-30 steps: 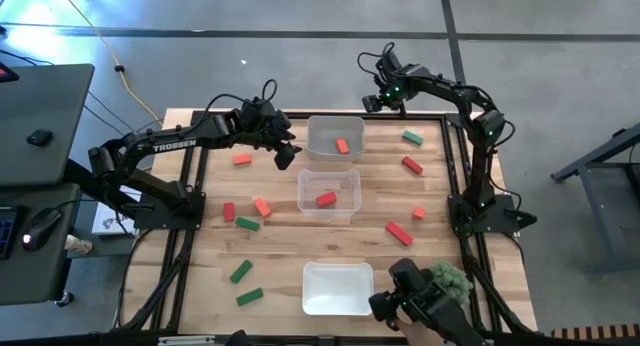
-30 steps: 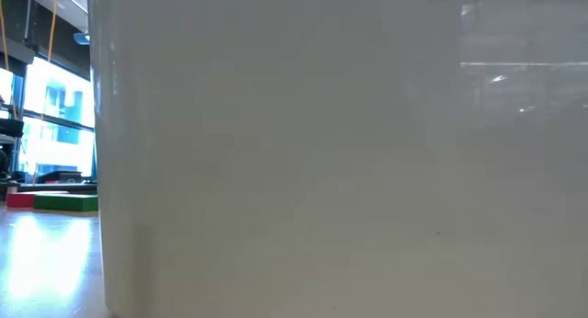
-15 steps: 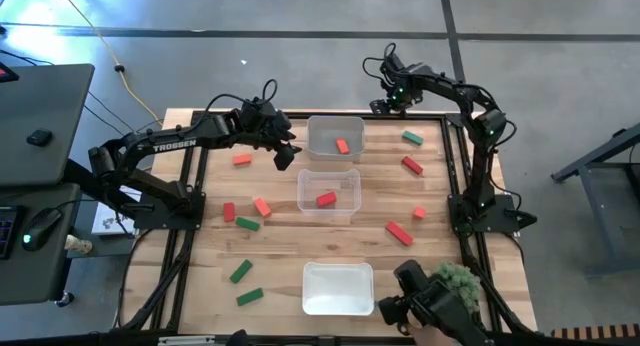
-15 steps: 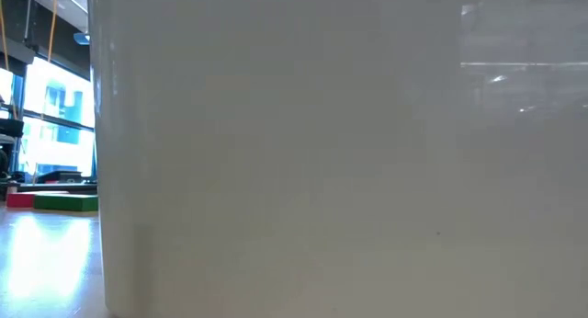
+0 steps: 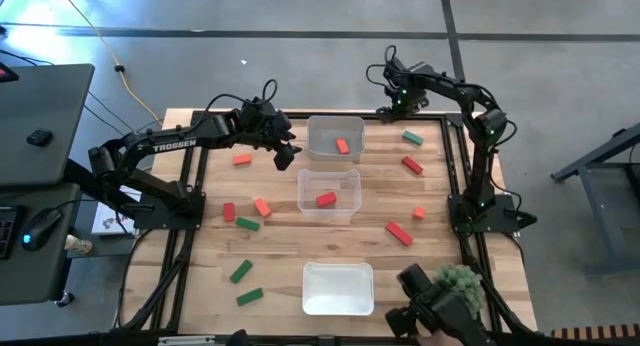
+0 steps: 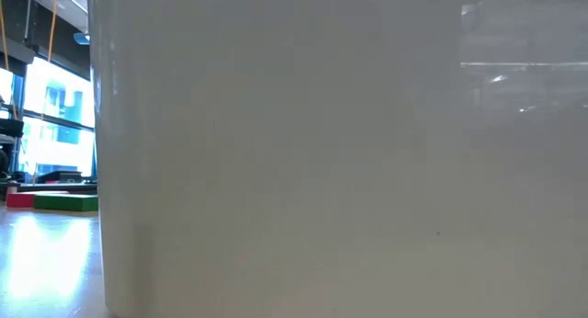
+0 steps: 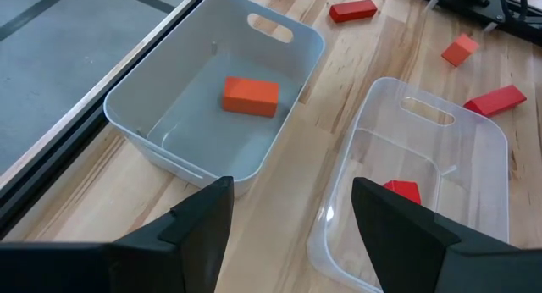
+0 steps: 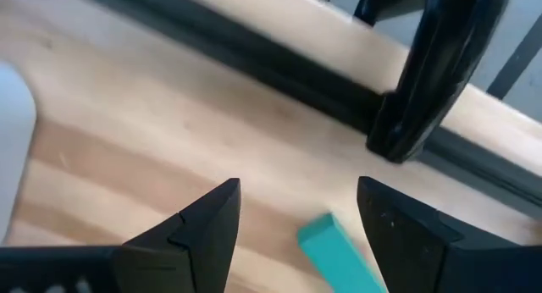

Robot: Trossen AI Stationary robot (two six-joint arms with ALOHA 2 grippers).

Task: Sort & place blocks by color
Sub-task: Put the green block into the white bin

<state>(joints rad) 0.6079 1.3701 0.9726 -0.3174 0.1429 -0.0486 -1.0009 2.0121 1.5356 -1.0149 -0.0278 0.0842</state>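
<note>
1. My left fingers (image 7: 288, 234) are spread wide and hold nothing, hovering over the wooden worktop (image 5: 280, 236) beside two trays.
2. Ahead of them, a grey plastic tray (image 7: 169, 115) holds one orange-red block (image 7: 251, 96); the clear plastic tray (image 7: 474, 157) next to it holds a deep red block (image 7: 401, 191).
3. My right fingers (image 8: 296, 234) are also wide apart and empty, at the worktop's far edge.
4. A green bar block (image 8: 332, 247) lies flat just in front of them, between the tips, untouched.
5. The other blocks (image 5: 246, 224), red, orange and green, lie scattered loose on the worktop.
6. The low view is filled by a white tray wall (image 6: 331, 153).
</note>
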